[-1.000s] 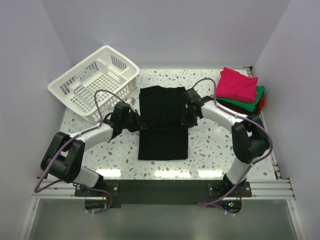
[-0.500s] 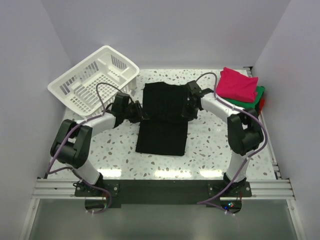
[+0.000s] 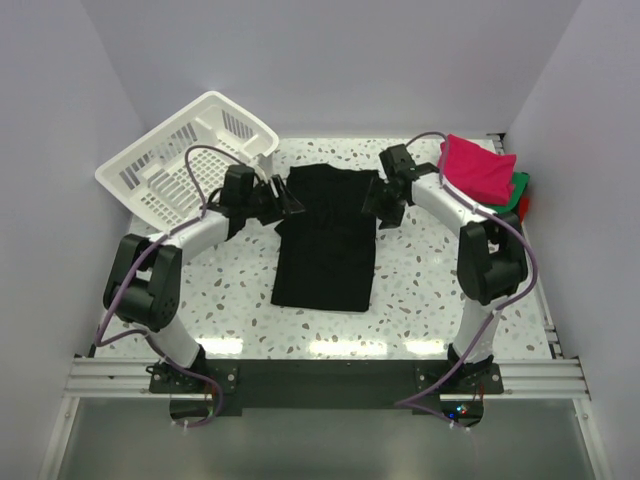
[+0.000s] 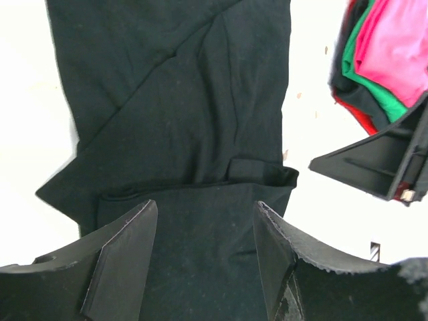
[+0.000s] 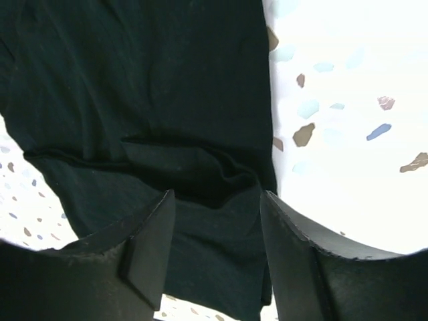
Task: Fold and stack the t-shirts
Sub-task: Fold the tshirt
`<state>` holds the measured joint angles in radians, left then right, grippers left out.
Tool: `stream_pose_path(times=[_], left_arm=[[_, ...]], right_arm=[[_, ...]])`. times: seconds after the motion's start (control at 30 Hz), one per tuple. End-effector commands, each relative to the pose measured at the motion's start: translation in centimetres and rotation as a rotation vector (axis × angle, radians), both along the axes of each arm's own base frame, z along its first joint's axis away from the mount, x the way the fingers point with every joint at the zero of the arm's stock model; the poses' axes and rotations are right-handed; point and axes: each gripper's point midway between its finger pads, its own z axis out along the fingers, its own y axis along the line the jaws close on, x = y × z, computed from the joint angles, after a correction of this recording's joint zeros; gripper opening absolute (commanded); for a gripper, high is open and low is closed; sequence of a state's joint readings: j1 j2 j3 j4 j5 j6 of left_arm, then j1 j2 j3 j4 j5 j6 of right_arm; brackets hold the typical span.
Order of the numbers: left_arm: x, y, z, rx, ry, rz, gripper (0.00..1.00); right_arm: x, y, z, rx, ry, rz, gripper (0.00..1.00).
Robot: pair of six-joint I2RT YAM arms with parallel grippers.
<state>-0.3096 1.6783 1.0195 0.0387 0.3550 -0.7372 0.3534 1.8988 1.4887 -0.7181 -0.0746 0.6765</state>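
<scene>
Black t-shirt (image 3: 325, 245) laid lengthwise mid-table (image 3: 430, 290), far part doubled over, with a fold line running across it. Left gripper (image 3: 292, 204) at the shirt's far left edge, fingers spread wide, nothing between them but the cloth below. Right gripper (image 3: 378, 208) at the far right edge, likewise wide open and holding nothing; touching the cloth or just above it, hard to tell. Folded stack in the far right corner, pink shirt (image 3: 478, 168) on top, green shirt (image 3: 516, 192) beneath. White basket (image 3: 190, 160) tipped up at far left.
</scene>
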Motion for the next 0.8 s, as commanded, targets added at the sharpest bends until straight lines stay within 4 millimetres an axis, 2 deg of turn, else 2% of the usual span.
stream_pose_path(times=[0.0, 0.1, 0.13, 0.2, 0.23, 0.27, 0.3, 0.33, 0.4, 0.43, 0.47, 0.5, 0.53, 0.77], left_arm=[[0.7, 0.8, 1.7, 0.034, -0.071, 0.01, 0.64], [-0.7, 1.9, 0.6, 0.078, -0.053, 0.024, 0.64], [-1.1, 2.2, 0.7, 0.086, -0.057, 0.03, 0.64], [-3.0, 3.1, -1.1, 0.123, -0.003, 0.036, 0.64], [-3.8, 3.5, -0.8, 0.132, -0.002, 0.04, 0.64], [-4.8, 4.2, -1.9, 0.158, 0.021, 0.055, 0.64], [-5.4, 4.5, -2.3, 0.172, 0.028, 0.062, 0.64], [-6.6, 5.1, -2.8, 0.192, 0.043, 0.073, 0.64], [-7.7, 5.6, -3.5, 0.216, 0.058, 0.081, 0.64], [-8.6, 5.5, -3.4, 0.225, 0.057, 0.073, 0.64], [-9.5, 5.9, -4.3, 0.25, 0.074, 0.079, 0.64], [-10.4, 5.3, -4.6, 0.264, 0.08, 0.059, 0.64], [-11.4, 5.7, -5.3, 0.289, 0.099, 0.07, 0.64], [-16.1, 5.2, -8.1, 0.313, 0.205, 0.044, 0.59]], right_arm=[[0.8, 0.4, 3.0, 0.029, -0.073, 0.047, 0.58], [0.1, 0.7, 2.9, 0.048, -0.069, 0.111, 0.59], [-0.8, 0.7, 2.4, 0.051, -0.053, 0.129, 0.6], [-1.9, 1.3, 2.0, 0.088, -0.041, 0.16, 0.6], [-2.5, 1.4, 1.7, 0.09, -0.034, 0.173, 0.6], [-3.9, 1.2, 1.0, 0.085, -0.013, 0.182, 0.6], [-4.6, 1.2, 0.7, 0.079, -0.005, 0.196, 0.6], [-6.2, 1.1, -0.4, 0.066, 0.03, 0.217, 0.6], [-7.9, 1.2, -0.7, 0.058, 0.042, 0.241, 0.6], [-9.5, 1.1, -1.8, 0.036, 0.074, 0.258, 0.6], [-10.4, 1.1, -2.2, 0.028, 0.086, 0.267, 0.6], [-11.1, 1.1, -2.1, 0.022, 0.085, 0.277, 0.6], [-12.6, 1.1, -3.1, 0.007, 0.116, 0.298, 0.6], [-17.3, 1.7, -4.3, 0.022, 0.175, 0.347, 0.6]])
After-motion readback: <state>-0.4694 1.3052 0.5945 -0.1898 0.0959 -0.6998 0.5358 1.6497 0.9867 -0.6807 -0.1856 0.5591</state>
